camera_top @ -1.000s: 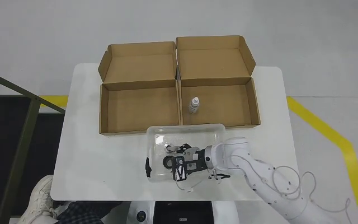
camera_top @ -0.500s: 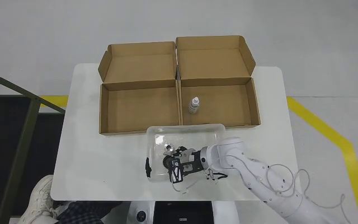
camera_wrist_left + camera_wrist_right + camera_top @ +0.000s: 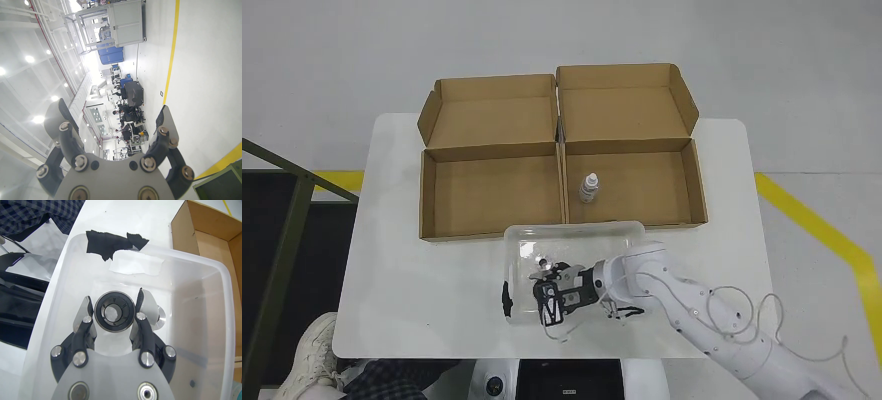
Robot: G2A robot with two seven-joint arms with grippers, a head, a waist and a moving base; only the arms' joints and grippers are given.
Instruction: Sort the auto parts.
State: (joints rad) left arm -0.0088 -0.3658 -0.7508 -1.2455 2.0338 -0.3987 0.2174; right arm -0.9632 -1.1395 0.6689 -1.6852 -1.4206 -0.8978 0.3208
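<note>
Right gripper [image 3: 114, 294] fingers spread astride black ring [image 3: 114, 313] in clear bin [image 3: 225, 270]. It should close centred with an even squeeze. Left gripper [image 3: 112, 103] fingers spread, empty.

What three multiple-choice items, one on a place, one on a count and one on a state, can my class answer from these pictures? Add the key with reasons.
1. Where does the small white bottle stand? A in the right cardboard box; B in the clear tub; C on the floor.
2. How many cardboard boxes lie open on the table? A one; B two; C four.
3. How is the left gripper? A shut on a ring; B holding a bottle; C open and empty.
Key: 1 A, it stands near that box's inner wall. 2 B, the left box adjoins the right one. 3 C, its fingers stand apart with nothing between them.
</note>
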